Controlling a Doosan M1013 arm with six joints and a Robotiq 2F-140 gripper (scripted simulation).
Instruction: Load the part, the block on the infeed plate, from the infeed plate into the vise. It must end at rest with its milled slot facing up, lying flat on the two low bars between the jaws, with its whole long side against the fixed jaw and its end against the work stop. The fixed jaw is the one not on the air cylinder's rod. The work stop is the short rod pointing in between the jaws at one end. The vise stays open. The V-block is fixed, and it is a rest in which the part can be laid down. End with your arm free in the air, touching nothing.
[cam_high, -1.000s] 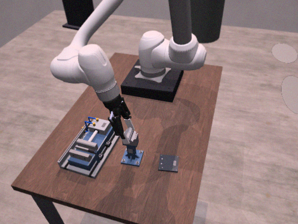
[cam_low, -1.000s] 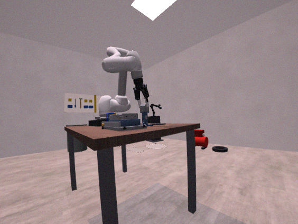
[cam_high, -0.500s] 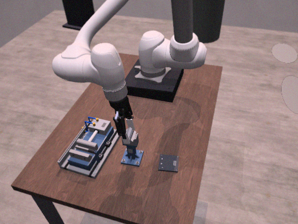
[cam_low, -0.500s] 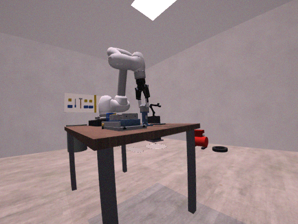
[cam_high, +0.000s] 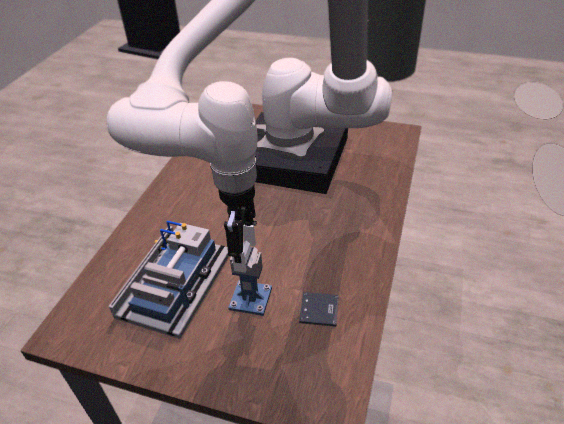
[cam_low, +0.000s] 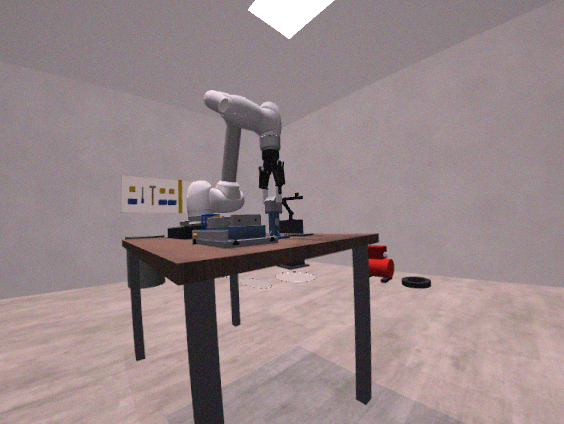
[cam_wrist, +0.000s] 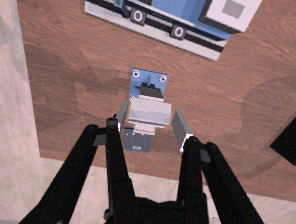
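Note:
The part (cam_high: 249, 262) (cam_wrist: 149, 111) (cam_low: 271, 204), a light grey block, rests in the blue V-block (cam_high: 250, 301) (cam_wrist: 149, 79) (cam_low: 273, 226) in the middle of the table. My gripper (cam_high: 243, 260) (cam_wrist: 150, 112) (cam_low: 272, 194) points straight down over it. Its fingers stand half open, one on each side of the block, with the pads close beside its sides. The vise (cam_high: 165, 280) (cam_wrist: 175, 20) (cam_low: 235, 227) stands open to the left of the V-block, with its air cylinder (cam_high: 189, 239) at the far end. I cannot tell which way the part's slot faces.
The dark infeed plate (cam_high: 320, 308) lies flat to the right of the V-block. The arm's black base (cam_high: 305, 167) sits at the back of the table (cam_high: 280, 370). The vise is only a short way from the V-block's left side.

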